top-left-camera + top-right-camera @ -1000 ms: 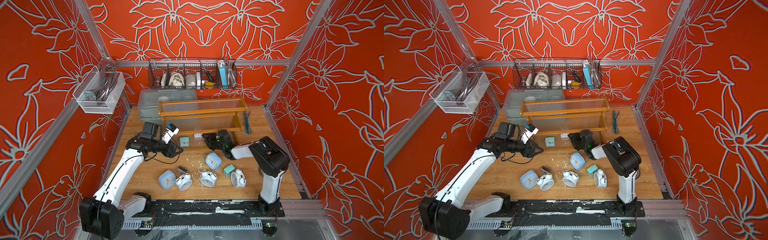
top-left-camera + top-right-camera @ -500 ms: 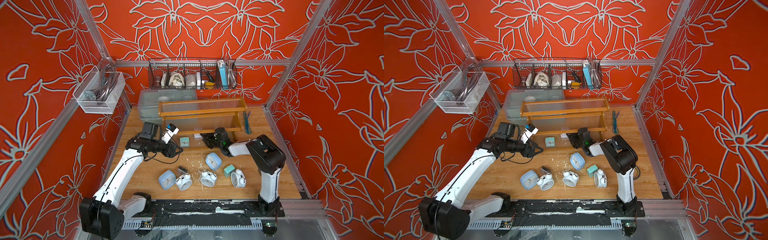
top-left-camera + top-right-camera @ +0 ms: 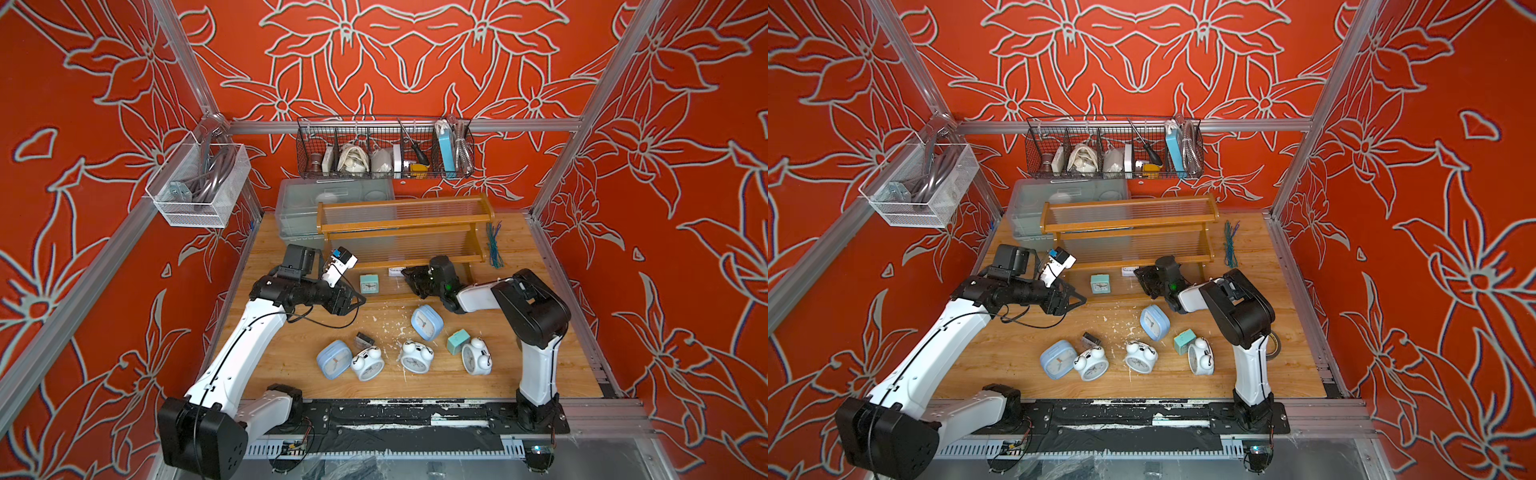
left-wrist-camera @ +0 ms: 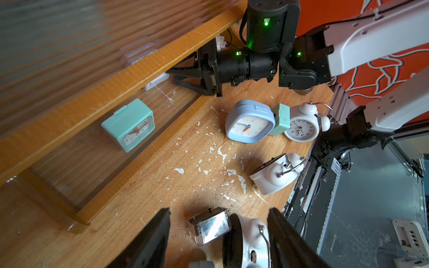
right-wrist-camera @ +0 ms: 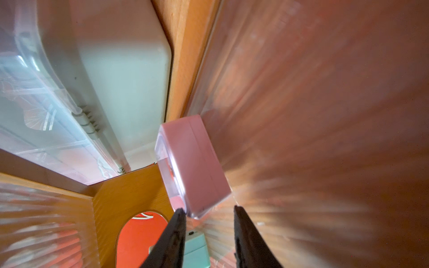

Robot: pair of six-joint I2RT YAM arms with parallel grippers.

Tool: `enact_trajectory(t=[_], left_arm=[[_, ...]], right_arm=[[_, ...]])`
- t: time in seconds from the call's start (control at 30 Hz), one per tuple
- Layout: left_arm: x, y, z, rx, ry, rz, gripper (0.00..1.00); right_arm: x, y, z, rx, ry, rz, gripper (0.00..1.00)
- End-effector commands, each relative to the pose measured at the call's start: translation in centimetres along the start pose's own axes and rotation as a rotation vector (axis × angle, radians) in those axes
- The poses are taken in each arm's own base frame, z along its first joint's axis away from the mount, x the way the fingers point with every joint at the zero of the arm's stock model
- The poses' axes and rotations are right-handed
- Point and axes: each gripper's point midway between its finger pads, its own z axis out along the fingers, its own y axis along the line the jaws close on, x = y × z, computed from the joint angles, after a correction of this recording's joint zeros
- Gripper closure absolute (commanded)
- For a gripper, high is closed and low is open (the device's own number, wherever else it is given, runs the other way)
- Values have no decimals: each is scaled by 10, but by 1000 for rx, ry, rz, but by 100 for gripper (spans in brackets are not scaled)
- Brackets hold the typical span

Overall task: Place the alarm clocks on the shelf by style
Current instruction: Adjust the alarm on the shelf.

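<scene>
The orange-brown shelf [image 3: 399, 222] stands at the back of the table. A teal cube clock [image 3: 368, 283] [image 4: 130, 126] and a whitish-lilac cube clock [image 3: 395, 272] [image 5: 192, 162] stand on its lowest tier. My right gripper [image 3: 409, 276] [image 5: 208, 208] reaches into that tier. Its jaws are narrowly apart just short of the lilac cube and hold nothing. My left gripper [image 3: 353, 297] [image 4: 219, 210] hovers open above the table. On the table lie two light-blue clocks [image 3: 426, 322] [image 3: 333, 359], three white twin-bell clocks [image 3: 368, 363] [image 3: 415, 356] [image 3: 476, 358], a teal cube [image 3: 458, 340] and a dark cube [image 3: 365, 340].
A grey translucent bin [image 3: 299, 203] sits behind the shelf's left end. A black wire basket [image 3: 384, 149] hangs on the back wall and a clear mesh basket [image 3: 197, 183] on the left wall. Green twist ties [image 3: 494, 245] lie right of the shelf. White flakes litter the table.
My right gripper has slid left along the lowest tier toward the lilac cube, and its jaws have narrowed. The left arm and the clocks have not moved.
</scene>
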Motion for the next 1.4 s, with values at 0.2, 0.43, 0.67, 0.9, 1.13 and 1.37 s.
enact_trajectory(t=[0.2, 0.43, 0.67, 0.9, 1.13, 1.37], left_arm=[[2, -3, -2, 12, -3, -11, 33], [3, -2, -2, 9, -3, -16, 33], [2, 0, -3, 5, -5, -18, 33], [2, 0, -4, 1, -6, -21, 33], [2, 0, -3, 5, -7, -23, 33], [2, -1, -5, 2, -9, -20, 33]], right_arm=[[8, -65, -7, 161, 16, 17, 71], [12, -78, -11, 172, 22, 18, 75], [14, -83, -14, 170, 28, 24, 75], [17, -65, -20, 131, 51, -73, 73], [-3, -45, -28, 86, -3, -138, 72], [-29, -33, -16, 52, -30, -103, 72]])
